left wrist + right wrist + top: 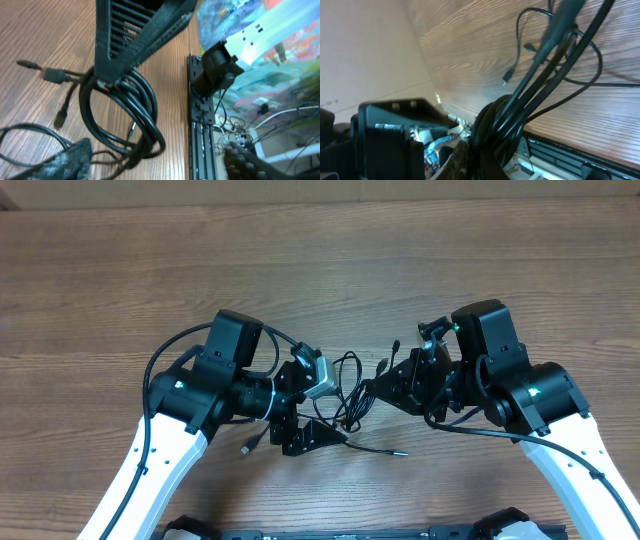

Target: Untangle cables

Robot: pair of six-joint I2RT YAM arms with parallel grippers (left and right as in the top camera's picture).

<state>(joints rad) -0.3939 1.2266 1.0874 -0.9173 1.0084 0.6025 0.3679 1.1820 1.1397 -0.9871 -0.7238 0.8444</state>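
1. Locate the work. The tangle of thin black flexible cables [350, 395] lies at the centre of the brown wood-grain counter [300, 260], between the two claws. One straight strand [385, 450] trails from the tangle toward 5 o'clock. A loose plug end [248, 445] lies toward 8 o'clock.
2. Check the left claw [320, 405], at 9 o'clock of the tangle. Its jaws stand wide apart and grip nothing. Several loops sit in the gap, and they appear to hang round the tip of the black ribbed finger [135, 35].
3. Check the right claw [378, 390], at 3 o'clock of the tangle. It is fully closed. A bundle of strands runs straight out of it, so judge it clamped on the cables. Its fingers are not clearly visible in the wrist view.
4. Treat the step in hand as a re-grip by the left claw. Slip the loops off the ribbed finger first, or any travel is likely to drag the whole tangle.
5. Choose one outer loop only and close on it well away from the crossings. Draw it toward 9 o'clock while the right claw anchors the bundle. Stop if the knot tightens.
6. Note the pose.
   - The left forearm enters from 7 o'clock, its claw aimed at 3 o'clock with one finger toward 12 and the other toward 6.
   - The right forearm enters from 5 o'clock, its claw aimed at 9 o'clock.
   - Both claws sit high over the counter.
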